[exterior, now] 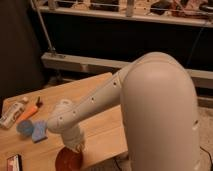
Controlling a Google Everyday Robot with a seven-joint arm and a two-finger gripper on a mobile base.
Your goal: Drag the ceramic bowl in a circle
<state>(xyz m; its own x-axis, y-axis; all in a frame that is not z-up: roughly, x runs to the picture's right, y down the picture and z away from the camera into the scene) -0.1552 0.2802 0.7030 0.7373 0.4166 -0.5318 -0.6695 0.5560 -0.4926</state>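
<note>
While arm (92, 104) masks claw (74, 149) | above ceramic bowl (65, 161) | bowl partly cropped below

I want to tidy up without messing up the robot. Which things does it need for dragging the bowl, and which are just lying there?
For the job:
- ceramic bowl, reddish-brown, at the bottom of the view
- claw, down at the bowl, at the end of the white arm

Just lying about, all to the left:
- white tube
- orange tool
- blue-grey cup
- blue pad
- small dark box
</note>
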